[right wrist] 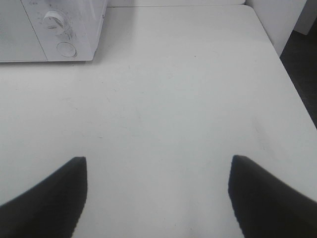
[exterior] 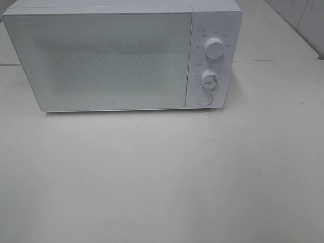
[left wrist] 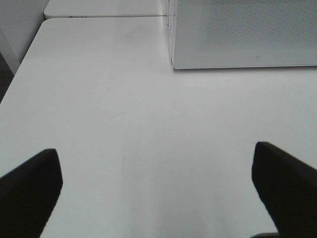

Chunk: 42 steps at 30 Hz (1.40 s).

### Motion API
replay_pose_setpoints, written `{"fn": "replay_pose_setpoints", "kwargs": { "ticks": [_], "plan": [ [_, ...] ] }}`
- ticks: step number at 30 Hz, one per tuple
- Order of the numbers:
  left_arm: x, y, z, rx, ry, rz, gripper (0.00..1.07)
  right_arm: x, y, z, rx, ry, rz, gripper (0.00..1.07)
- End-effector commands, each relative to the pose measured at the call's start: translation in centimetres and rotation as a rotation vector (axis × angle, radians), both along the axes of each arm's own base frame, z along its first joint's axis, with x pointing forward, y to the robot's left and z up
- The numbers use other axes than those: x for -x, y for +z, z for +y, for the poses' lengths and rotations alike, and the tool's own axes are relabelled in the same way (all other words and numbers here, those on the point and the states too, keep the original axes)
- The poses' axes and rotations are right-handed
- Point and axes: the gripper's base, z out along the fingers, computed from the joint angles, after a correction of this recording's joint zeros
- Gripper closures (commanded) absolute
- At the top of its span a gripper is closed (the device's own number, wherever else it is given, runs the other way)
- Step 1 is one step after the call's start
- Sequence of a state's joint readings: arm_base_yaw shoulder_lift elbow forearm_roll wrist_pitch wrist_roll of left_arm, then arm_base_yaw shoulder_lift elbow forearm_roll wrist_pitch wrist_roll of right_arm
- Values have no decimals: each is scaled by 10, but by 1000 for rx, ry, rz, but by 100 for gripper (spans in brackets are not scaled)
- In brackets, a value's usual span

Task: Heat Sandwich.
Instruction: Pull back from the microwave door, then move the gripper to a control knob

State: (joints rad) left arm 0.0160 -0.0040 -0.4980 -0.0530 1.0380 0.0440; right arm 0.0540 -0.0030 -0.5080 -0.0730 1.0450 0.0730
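Microwave (exterior: 101, 55): white, door shut, frosted window, standing on the desk (exterior: 162, 177)
Upper dial (exterior: 214, 49), lower dial (exterior: 208, 79), round button (exterior: 204, 99): stacked on the Microwave panel, right of its door
Left claw (left wrist: 156, 151): fingers wide apart, holding nothing, over bare desk before the Microwave's left front corner
Right claw (right wrist: 158, 159): fingers apart, empty, over bare desk before the Microwave's dial end
Sandwich: seen in no view; its place could not be told
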Motion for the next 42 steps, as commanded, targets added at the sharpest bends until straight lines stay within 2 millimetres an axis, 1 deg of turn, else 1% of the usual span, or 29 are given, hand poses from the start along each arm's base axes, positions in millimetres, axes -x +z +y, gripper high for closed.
{"fn": "replay_pose_setpoints", "kwargs": {
  "ticks": [1,4,6,9,12,14,15,17,18,19,22,23,24,27,28,29,31,32,36,37,40,42],
  "plan": [
    [4,-1,-1,10,-6,-29,8,2,1,0,13,8,-32,32],
    [4,-1,-1,10,-6,-29,8,2,4,0,14,8,-51,32],
    [4,-1,-1,10,-6,-29,8,-1,11,0,14,10,-76,32],
    [4,-1,-1,10,-6,-29,8,-6,13,1,14,12,-70,32],
    [4,-1,-1,10,-6,-29,8,-19,16,2,13,16,-50,32],
    [4,-1,-1,10,-6,-29,8,-22,17,2,12,18,-50,32],
    [4,-1,-1,10,-6,-29,8,-29,18,3,10,22,-54,32],
    [4,-1,-1,10,-6,-29,8,-36,19,3,9,25,-55,32],
    [4,-1,-1,10,-6,-29,8,-36,19,3,9,25,-55,32],
    [4,-1,-1,10,-6,-29,8,-45,19,4,10,27,-51,32],
    [4,-1,-1,10,-6,-29,8,-56,18,5,0,24,-45,32],
    [4,-1,-1,10,-6,-29,8,-56,18,5,0,24,-45,32],
    [4,-1,-1,10,-6,-29,8,-63,18,5,-2,25,-47,32],
    [4,-1,-1,10,-6,-29,8,-72,19,6,-8,24,-45,32],
    [4,-1,-1,10,-6,-29,8,-72,19,6,-8,24,-45,32],
    [4,-1,-1,10,-6,-29,8,-79,20,7,-10,24,-47,32],
    [4,-1,-1,10,-6,-29,8,-86,20,7,-9,26,-48,32],
    [4,-1,-1,10,-6,-29,8,-86,20,7,-9,26,-48,32],
    [4,-1,-1,10,-6,-29,8,-106,19,9,-8,32,-41,32],
    [4,-1,-1,10,-6,-29,8,-106,19,9,-8,32,-41,32],
    [4,-1,-1,10,-6,-29,8,-120,17,10,-9,35,-41,32],
    [4,-1,-1,10,-6,-29,8,-123,17,10,-12,35,-42,32]
  ]
}}
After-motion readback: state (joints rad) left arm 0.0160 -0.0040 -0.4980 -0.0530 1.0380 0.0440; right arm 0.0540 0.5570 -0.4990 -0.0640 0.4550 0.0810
